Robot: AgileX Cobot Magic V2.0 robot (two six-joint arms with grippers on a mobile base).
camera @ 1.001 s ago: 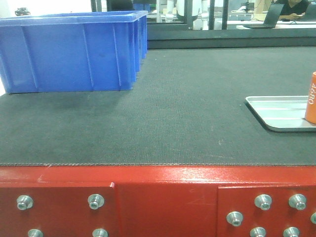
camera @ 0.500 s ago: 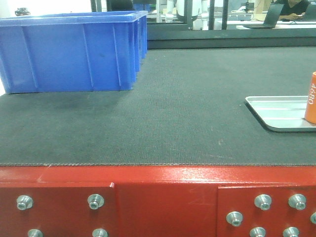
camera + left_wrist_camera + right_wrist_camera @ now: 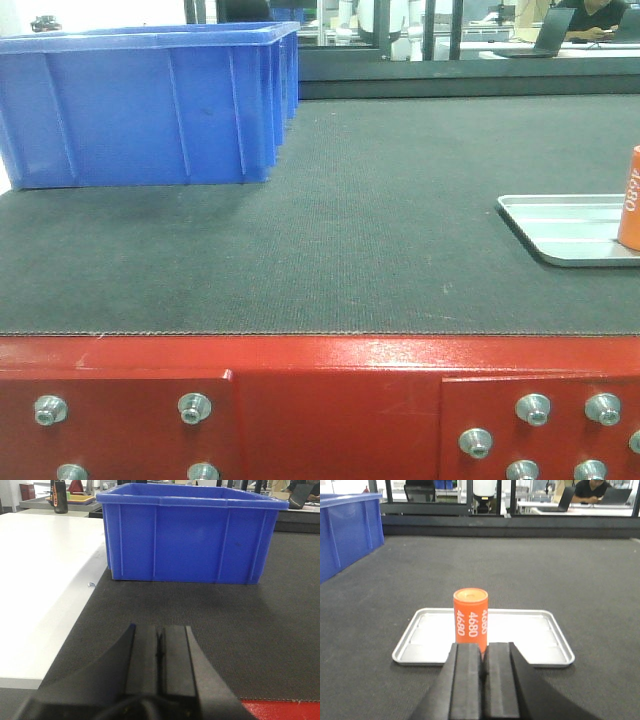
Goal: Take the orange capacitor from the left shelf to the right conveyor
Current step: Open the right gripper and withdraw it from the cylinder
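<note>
Nothing has shifted on the belt since the earlier front frames; only the white "4680" print on the orange capacitor (image 3: 470,620) now reads at a slightly different angle, which suggests a small rotation of the cylinder in place. Jaws of the right gripper (image 3: 481,666) are nearly closed with a narrow gap between them and hold nothing. Directly ahead of those jaws, and just beyond their tips, the orange capacitor stands upright, long axis vertical, on the near part of the silver tray (image 3: 540,635). That tray lies flat on the right conveyor (image 3: 360,220). Jaws of the left gripper (image 3: 160,647) are closed and likewise empty; they face the blue bin (image 3: 190,535), which sits well to the left of the tray. The right arm is therefore judged much nearer to the capacitor. Any grasp would require the right jaws to part further first, then advance straight forward around the cylinder's side. No shelf is visible in any view.
</note>
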